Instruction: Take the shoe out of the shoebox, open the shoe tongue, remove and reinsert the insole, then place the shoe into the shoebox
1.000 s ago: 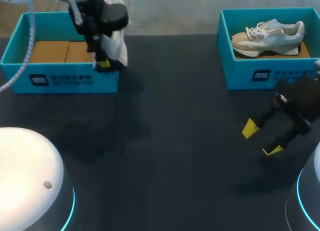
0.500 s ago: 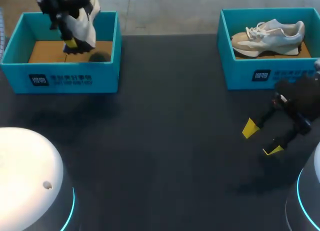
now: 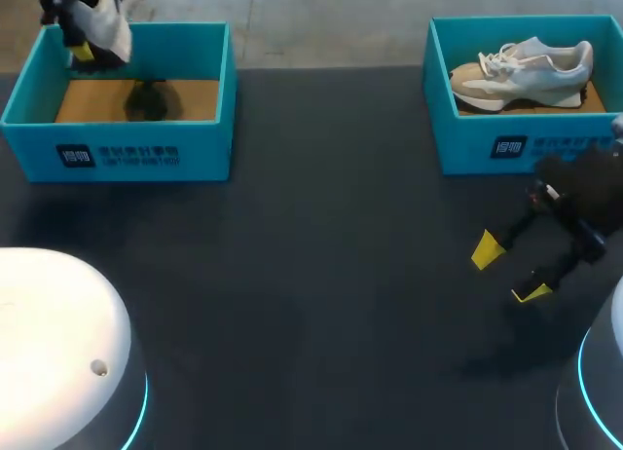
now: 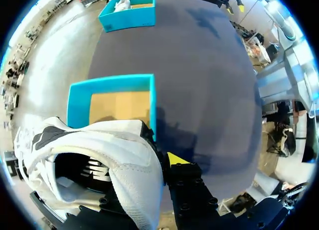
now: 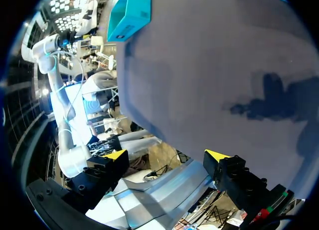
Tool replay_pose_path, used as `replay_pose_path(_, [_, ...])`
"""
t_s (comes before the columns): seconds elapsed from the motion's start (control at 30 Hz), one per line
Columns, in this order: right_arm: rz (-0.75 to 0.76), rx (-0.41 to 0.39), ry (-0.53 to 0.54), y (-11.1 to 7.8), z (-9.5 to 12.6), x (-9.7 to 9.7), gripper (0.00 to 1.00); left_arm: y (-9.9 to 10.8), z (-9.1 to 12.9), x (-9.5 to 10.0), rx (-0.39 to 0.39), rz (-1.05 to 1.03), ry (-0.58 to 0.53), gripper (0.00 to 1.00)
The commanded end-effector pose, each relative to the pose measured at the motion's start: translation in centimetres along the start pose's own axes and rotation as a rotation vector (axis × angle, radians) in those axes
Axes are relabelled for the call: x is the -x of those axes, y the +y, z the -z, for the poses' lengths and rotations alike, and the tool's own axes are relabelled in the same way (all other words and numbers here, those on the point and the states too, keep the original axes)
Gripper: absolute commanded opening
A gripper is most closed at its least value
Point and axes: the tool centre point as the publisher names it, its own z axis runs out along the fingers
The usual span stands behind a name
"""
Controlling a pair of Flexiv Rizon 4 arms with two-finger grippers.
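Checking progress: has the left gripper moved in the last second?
Yes. The left gripper, shut on the shoe, went from the left shoebox's front wall to its far-left corner.

A robotics lab, no question, and this is a test bench. One wide dark table fills the frame. At lower left sits a white domed arm base with a glowing cyan ring, and a second base shows at lower right. Two matching teal boxes stand at the far corners: the left shoebox at upper left, the right shoebox at upper right. The left gripper holds a white shoe up at the upper left corner. The right gripper, yellow tips spread, hangs over the table at right.
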Motion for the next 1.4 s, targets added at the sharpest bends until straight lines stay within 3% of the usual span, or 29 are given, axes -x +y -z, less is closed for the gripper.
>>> replay_pose_path(0.03, [-0.001, 0.002, -0.001, -0.1, -0.1, 0.0, 1.0, 2.1, 0.7, 2.3, -0.013, 0.017, 0.039, 0.0])
replay_pose_path(0.1, [-0.001, 0.002, -0.001, -0.1, -0.1, 0.0, 1.0, 3.1, 1.0, 3.1, -0.016, 0.018, 0.038, 0.0])
replay_pose_path(0.9, [-0.001, 0.002, -0.001, -0.1, -0.1, 0.0, 1.0, 3.1, 1.0, 3.1, -0.016, 0.018, 0.038, 0.0])
replay_pose_path(1.1, [-0.001, 0.002, -0.001, -0.1, -0.1, 0.0, 1.0, 5.0, 0.5, 5.2, -0.028, 0.021, 0.061, 0.0])
replay_pose_path(1.4, [-0.001, 0.002, -0.001, -0.1, -0.1, 0.0, 1.0, 7.6, 0.7, 7.5, -0.023, -0.343, 0.119, 0.0])
